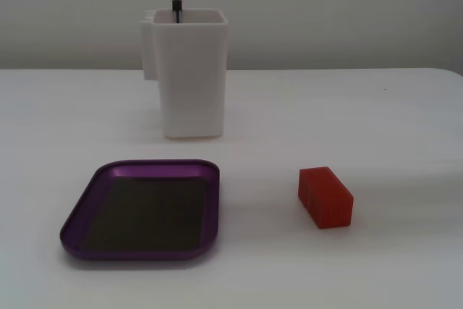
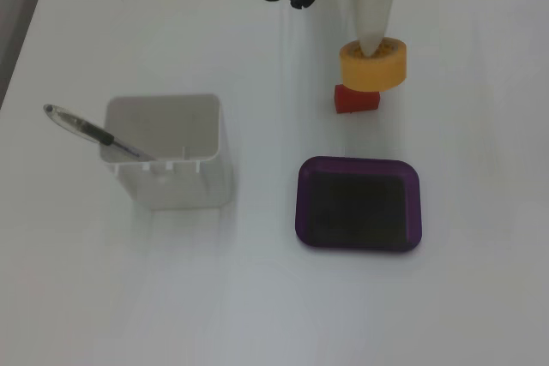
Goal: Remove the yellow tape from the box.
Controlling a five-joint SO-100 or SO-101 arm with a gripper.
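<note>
state: we see the gripper (image 2: 372, 43) clamped through the yellow tape (image 2: 373, 64) (one finger in its core) | place: aloft above red block (image 2: 355, 99), clear of purple tray (image 2: 358, 239) | handling: light, stiff ring, wall-grip suits

The table (image 1: 405, 128) was plain white and matte, and it filled about two thirds of one fixed view and nearly all of the other. In a fixed view its far edge met a bare, pale grey-white wall (image 1: 325, 12) in a straight level line, with a faint darker band where the two joined. In another fixed view a strip of grey floor (image 2: 15, 6) showed past the table's upper left edge. The light was soft and even, the shadows on the table weak and blurred. No window or other furniture could be seen.
</note>
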